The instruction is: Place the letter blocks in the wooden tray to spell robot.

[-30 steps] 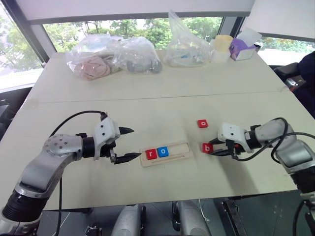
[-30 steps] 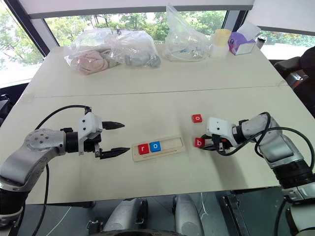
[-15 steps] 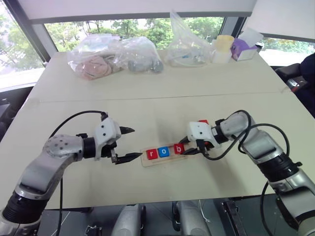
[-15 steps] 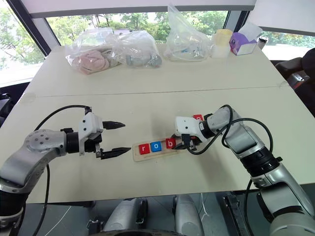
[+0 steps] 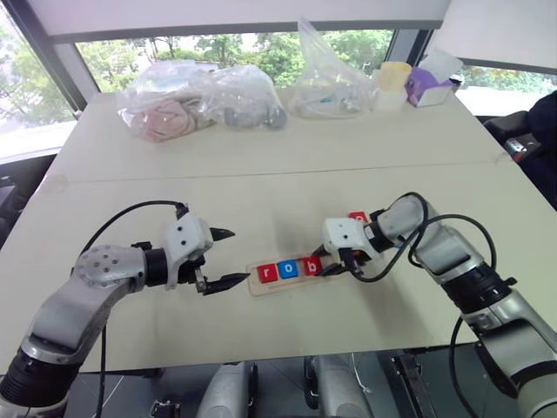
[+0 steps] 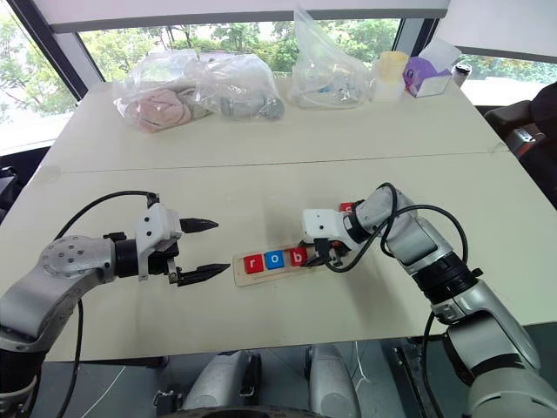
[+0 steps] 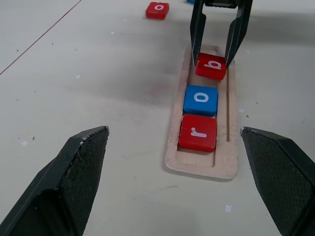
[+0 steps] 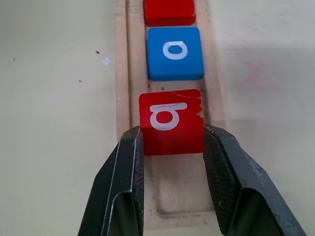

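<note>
Right wrist view: right end effector [image 8: 172, 147] clamps red b block [image 8: 171, 122] | left wrist view: left end effector [image 7: 177, 182] spread wide, empty

White lowercase letters: "r" on a red block [image 7: 197, 132], "o" on a blue block [image 7: 201, 100], "b" on a red block [image 7: 211, 66] in the wooden tray [image 7: 204, 166]; "o" on a loose red block [image 7: 157, 10].

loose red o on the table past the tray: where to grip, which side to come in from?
Pinch the red o tile across two opposite side edges, coming from above. It lies flat on the table, apart from the wooden tray, so probably only its thin sides offer purchase. The left hand is open.
</note>
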Robot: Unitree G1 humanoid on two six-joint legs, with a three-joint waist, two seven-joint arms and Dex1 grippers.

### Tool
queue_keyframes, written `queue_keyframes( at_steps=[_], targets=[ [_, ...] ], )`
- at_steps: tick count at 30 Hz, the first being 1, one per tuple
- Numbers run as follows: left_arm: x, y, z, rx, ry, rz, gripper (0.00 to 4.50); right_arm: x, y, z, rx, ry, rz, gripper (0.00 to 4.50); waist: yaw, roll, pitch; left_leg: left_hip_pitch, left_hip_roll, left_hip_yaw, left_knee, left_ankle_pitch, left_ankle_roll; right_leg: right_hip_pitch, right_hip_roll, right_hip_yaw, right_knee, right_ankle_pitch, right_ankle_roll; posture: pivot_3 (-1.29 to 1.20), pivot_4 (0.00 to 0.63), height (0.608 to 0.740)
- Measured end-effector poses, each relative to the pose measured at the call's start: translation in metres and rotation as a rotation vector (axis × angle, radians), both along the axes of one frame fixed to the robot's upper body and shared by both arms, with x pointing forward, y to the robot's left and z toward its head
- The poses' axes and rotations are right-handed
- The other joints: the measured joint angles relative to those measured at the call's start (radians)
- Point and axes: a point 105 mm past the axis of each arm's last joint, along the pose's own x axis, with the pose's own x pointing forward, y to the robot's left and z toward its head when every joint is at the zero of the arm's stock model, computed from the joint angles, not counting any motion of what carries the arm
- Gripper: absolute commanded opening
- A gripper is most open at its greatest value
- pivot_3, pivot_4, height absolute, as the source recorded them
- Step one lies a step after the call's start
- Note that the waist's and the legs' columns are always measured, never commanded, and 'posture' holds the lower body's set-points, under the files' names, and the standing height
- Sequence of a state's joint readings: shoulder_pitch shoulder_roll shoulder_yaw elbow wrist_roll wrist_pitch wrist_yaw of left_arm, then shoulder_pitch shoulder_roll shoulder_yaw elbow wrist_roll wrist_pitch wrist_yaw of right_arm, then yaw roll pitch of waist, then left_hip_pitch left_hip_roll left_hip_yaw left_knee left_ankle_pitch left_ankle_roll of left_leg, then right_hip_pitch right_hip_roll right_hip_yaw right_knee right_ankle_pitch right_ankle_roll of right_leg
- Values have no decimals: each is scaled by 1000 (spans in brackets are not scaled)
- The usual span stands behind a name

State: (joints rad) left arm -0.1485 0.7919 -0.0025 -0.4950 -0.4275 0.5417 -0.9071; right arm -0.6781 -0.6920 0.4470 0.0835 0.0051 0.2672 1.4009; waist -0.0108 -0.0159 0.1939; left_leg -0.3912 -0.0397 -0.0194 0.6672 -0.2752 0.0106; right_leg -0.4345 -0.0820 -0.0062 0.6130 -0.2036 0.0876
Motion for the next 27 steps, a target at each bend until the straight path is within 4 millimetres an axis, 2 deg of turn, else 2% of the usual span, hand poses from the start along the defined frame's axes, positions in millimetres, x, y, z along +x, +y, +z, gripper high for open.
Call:
queue_keyframes(
  at_steps=[11, 27],
  targets=[
    [-2, -1, -1, -15, 10, 14, 4500, 1, 10, 0, 0, -4, 32, 1113, 0, 0, 0, 0, 0, 0, 0, 0, 0, 0, 0, 0, 0, 0, 0, 0, 150, 725],
    [-3, -2, -1, -26, 9, 22, 4500, 3, 10, 0, -8, -5, 41, 1113, 0, 0, 0, 0, 0, 0, 0, 0, 0, 0, 0, 0, 0, 0, 0, 0, 150, 725]
  ],
)
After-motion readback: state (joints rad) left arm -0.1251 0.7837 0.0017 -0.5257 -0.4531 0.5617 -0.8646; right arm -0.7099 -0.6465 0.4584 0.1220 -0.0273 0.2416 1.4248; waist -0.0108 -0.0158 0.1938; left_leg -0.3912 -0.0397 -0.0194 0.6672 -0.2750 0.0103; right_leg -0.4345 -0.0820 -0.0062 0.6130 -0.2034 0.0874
